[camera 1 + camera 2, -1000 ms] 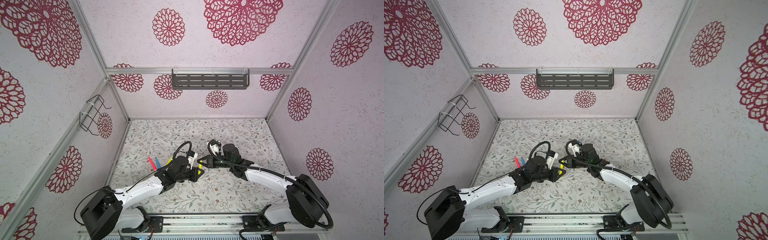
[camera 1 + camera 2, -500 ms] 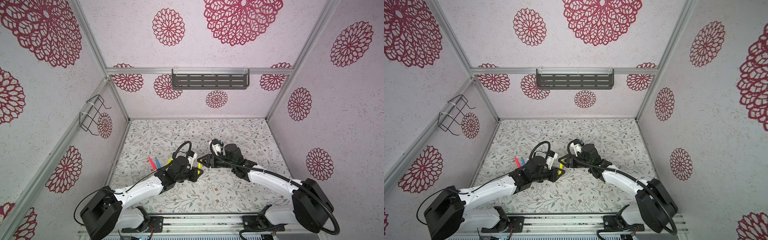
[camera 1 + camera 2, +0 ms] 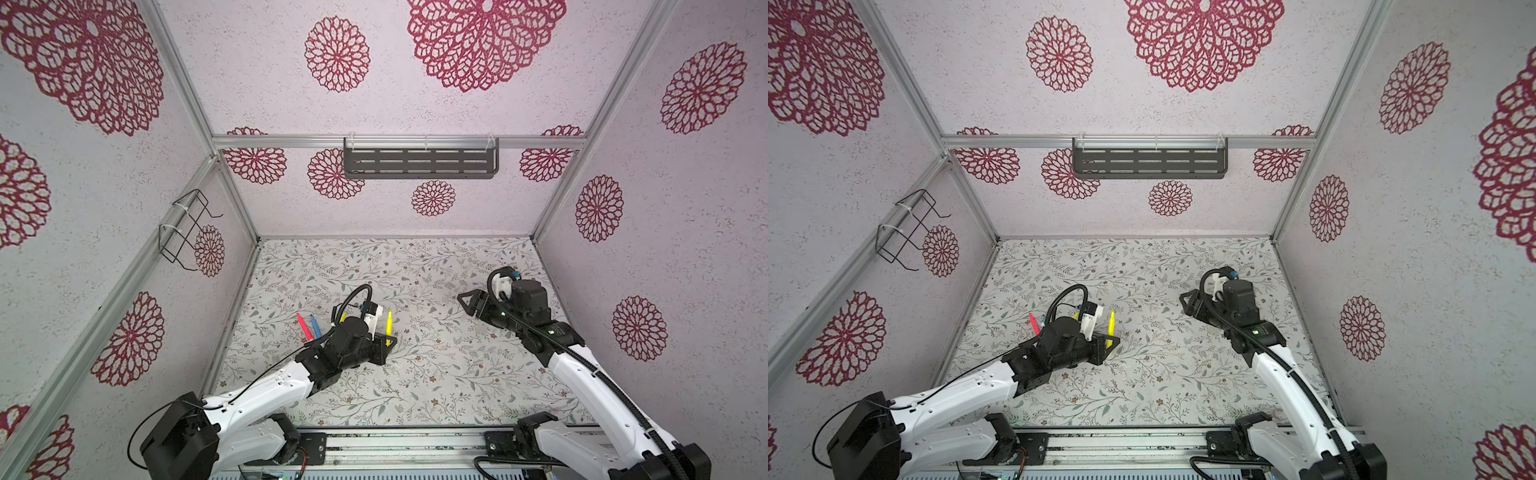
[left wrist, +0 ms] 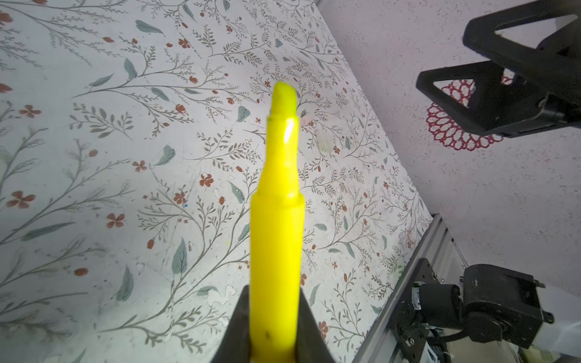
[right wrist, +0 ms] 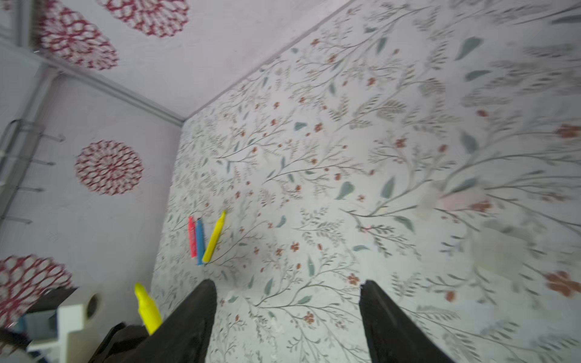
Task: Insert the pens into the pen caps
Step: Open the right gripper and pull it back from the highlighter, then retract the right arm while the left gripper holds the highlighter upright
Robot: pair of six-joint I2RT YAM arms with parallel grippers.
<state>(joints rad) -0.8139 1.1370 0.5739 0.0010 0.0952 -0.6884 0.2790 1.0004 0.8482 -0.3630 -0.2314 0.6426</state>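
Gripping yellow pen (image 4: 276,220), tip bare, in clamped left tool (image 4: 273,301); holding right tool (image 5: 287,284) spread wide, empty, well apart over floral worktop (image 5: 345,141).

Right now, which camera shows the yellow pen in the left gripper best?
The left wrist view: the yellow pen fills the frame, sharp, with its bare tip clear. In both top views the pen is small and distant. The right wrist view shows it small and blurred.

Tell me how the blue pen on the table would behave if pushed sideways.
The blue pen looks slim and rounded, so it would probably roll. It seems stiff, light plastic. The pink pen close beside it may be nudged.
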